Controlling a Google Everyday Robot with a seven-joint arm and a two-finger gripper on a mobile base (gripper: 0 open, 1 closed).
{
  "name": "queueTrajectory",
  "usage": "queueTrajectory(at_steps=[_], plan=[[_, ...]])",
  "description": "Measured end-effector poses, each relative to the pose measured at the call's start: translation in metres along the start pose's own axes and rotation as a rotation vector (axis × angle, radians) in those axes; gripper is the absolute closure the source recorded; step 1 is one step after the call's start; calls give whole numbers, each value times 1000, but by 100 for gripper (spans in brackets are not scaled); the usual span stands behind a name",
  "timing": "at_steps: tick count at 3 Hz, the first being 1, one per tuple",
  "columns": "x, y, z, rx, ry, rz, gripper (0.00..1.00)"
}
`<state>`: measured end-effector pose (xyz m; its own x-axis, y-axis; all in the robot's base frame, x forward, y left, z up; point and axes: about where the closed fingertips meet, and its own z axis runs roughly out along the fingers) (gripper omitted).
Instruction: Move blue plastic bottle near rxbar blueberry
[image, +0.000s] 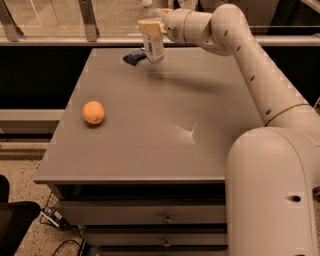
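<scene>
The end effector (151, 26) is over the far edge of the grey tabletop (150, 130), closed around the upper part of the blue plastic bottle (153, 47), which is upright. Whether the bottle's base touches the tabletop cannot be told. Its pale label carries no writing that can be read. Just left of the bottle's base lies the rxbar blueberry (133, 56), a flat dark-blue wrapper whose markings are illegible. An orange fruit (93, 112) sits well apart, near the left side

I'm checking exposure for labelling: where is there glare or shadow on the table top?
Camera view: a bright glare patch lies right of centre on the table; a soft shadow runs rightward from under the bottle, which the gripper holds at the far edge.
</scene>
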<state>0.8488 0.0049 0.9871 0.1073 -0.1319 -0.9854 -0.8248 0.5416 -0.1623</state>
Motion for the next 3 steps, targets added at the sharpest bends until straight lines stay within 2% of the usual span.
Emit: queueTrajectory(at_steps=[1,2,3], plan=[[20,-14,7,28,4,-1,100],[23,-13,10,26,4,2,86],[24,-12,13,21,4,3,62]])
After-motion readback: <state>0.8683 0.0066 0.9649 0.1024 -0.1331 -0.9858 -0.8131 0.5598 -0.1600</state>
